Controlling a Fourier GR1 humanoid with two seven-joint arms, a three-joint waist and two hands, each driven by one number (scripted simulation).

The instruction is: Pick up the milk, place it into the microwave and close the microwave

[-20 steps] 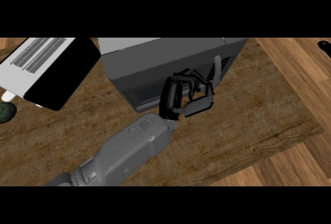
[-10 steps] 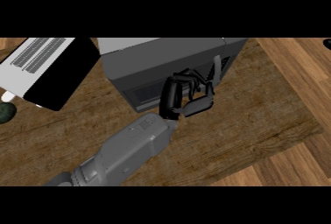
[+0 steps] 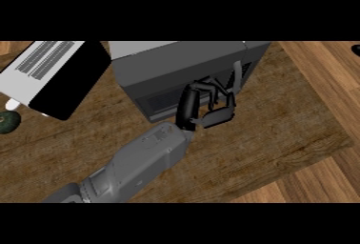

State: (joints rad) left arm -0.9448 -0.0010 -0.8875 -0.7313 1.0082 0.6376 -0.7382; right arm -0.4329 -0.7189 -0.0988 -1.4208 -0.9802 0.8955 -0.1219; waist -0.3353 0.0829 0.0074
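A wooden kitchen counter (image 3: 281, 138) fills most of the head view, its top of darker wood, with a lighter plank floor showing beyond its edges. The milk itself cannot be picked out anywhere; it may sit inside the appliance or be hidden by the fingers, and the view does not settle which. The dark grey box-shaped microwave (image 3: 183, 66) stands at the top centre, its front face turned toward the robot, and whether its door is shut or ajar is unclear from this steep angle. One black hand (image 3: 200, 107), taken to be the left hand, on a grey forearm (image 3: 137, 164) is up against that front face, fingers bent at the opening's edge, probably placing the milk or pushing the door; whether they grip anything I cannot tell. To the left lies a white and black slatted appliance (image 3: 53, 76), with a dark green round object (image 3: 7, 122) beside it, well apart from the work.
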